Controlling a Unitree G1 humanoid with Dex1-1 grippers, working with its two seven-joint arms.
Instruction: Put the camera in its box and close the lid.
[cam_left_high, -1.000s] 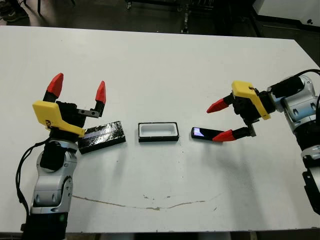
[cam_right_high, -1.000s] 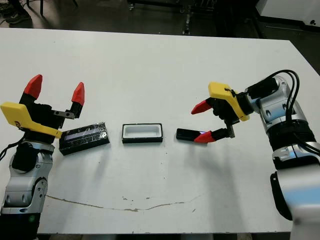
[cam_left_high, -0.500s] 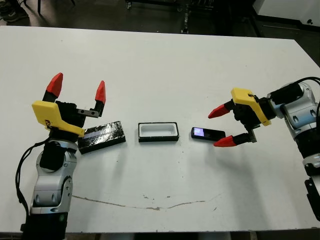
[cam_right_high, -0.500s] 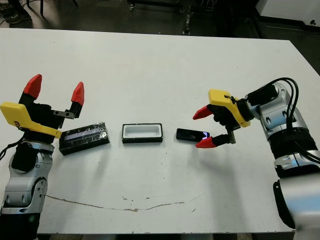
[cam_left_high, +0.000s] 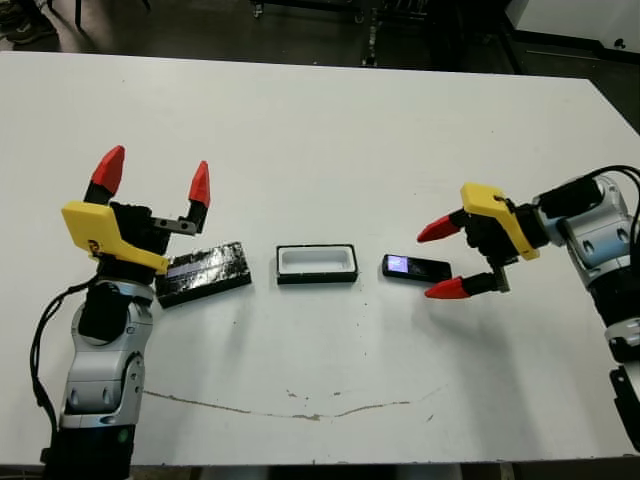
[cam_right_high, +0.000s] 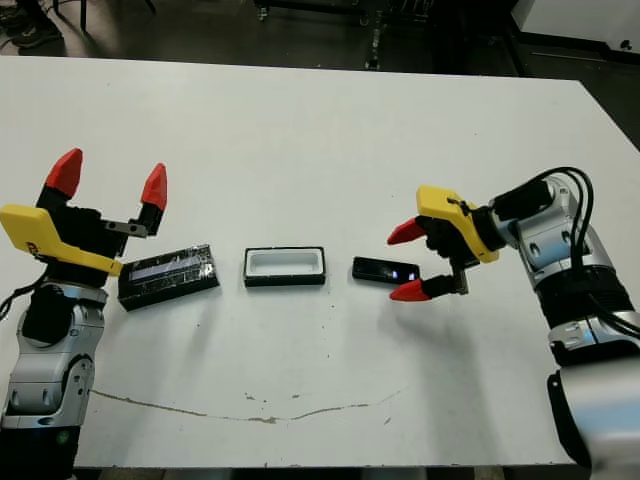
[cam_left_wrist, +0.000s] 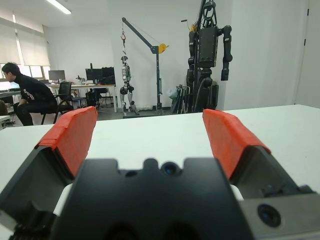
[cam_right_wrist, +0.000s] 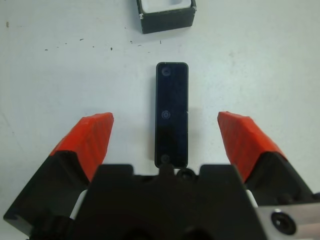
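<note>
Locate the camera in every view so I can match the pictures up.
Left eye view: the camera lies right of centre, between the box and the right gripper.
Right eye view: same spot, just right of the box.
Left wrist view: not in it.
Right wrist view: central, lying lengthwise between the two open red fingers.
Shared landmark: the box, just beyond the camera's far end.

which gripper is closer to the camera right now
Right. The right gripper is open at the camera's end, fingers either side. The left gripper is raised far off, beyond the box.
</note>
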